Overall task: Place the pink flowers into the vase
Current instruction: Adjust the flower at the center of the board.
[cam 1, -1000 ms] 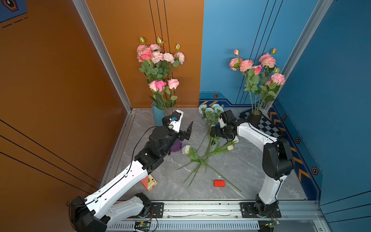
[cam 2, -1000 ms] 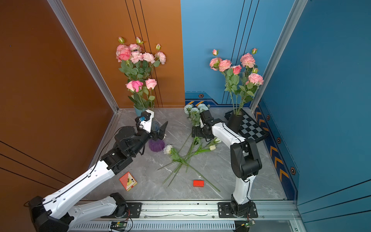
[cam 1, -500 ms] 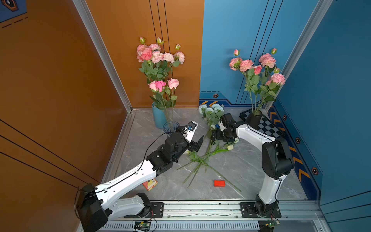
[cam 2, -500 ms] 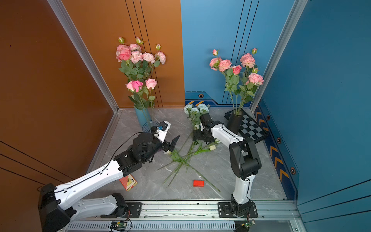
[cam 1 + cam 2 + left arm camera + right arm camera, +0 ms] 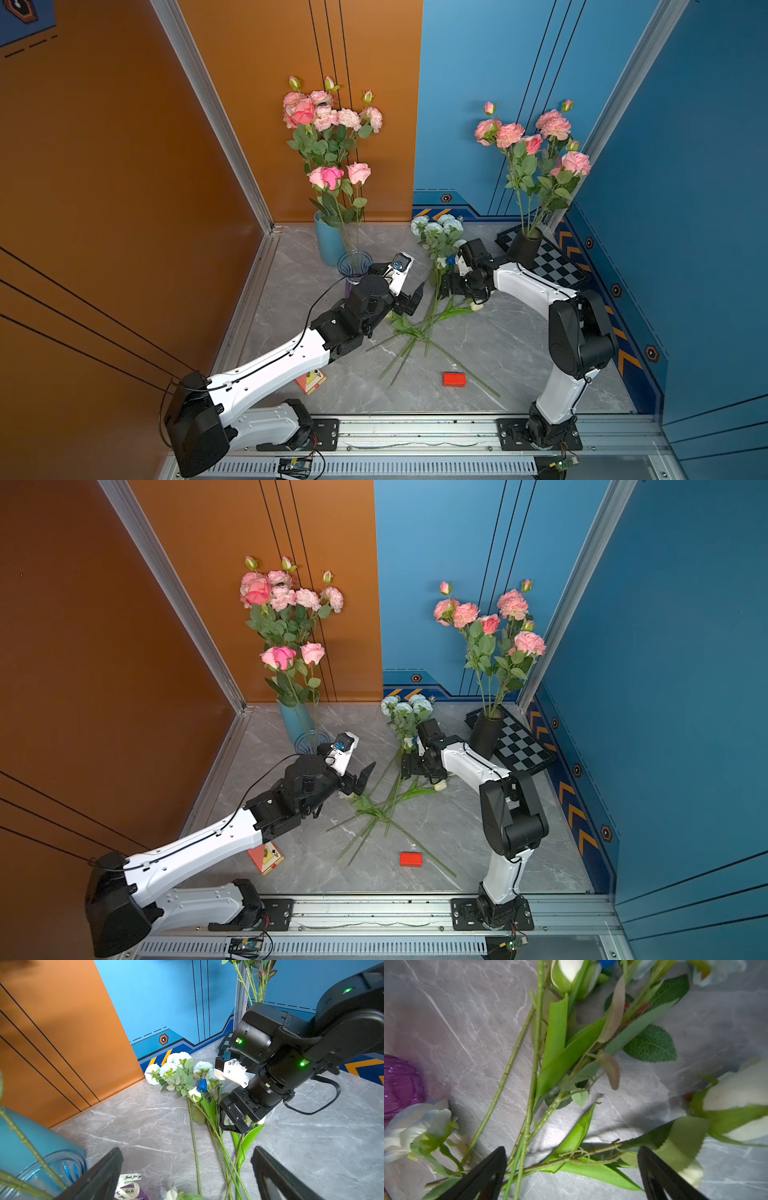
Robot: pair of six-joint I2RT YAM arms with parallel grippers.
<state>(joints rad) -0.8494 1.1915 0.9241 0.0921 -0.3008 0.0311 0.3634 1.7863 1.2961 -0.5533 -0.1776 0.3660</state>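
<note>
Pink flowers (image 5: pixel 328 112) stand in a blue vase (image 5: pixel 326 245) at the back left. Two pink roses (image 5: pixel 332 176) rise from a clear glass vase (image 5: pixel 353 266) in front of it. A third pink bunch (image 5: pixel 532 137) fills a black vase (image 5: pixel 524 249) at the back right. My left gripper (image 5: pixel 413 299) (image 5: pixel 187 1178) is open, high beside the glass vase, with only floor and loose stems below it. My right gripper (image 5: pixel 446 286) (image 5: pixel 571 1174) is open, straddling green stems (image 5: pixel 529 1088) on the floor. No pink flower is held.
Pale blue flowers (image 5: pixel 436 226) and white flowers (image 5: pixel 476 306) lie crossed mid-floor. The glass vase's purple lower part sits mostly hidden under my left arm. A red block (image 5: pixel 454 379), a card box (image 5: pixel 311 380) and a chessboard (image 5: pixel 552 262) are on the floor.
My left arm has swung away from the vases, rightward and down toward the flowers on the floor. The right gripper has dropped slightly onto the stems. Both stay open.
</note>
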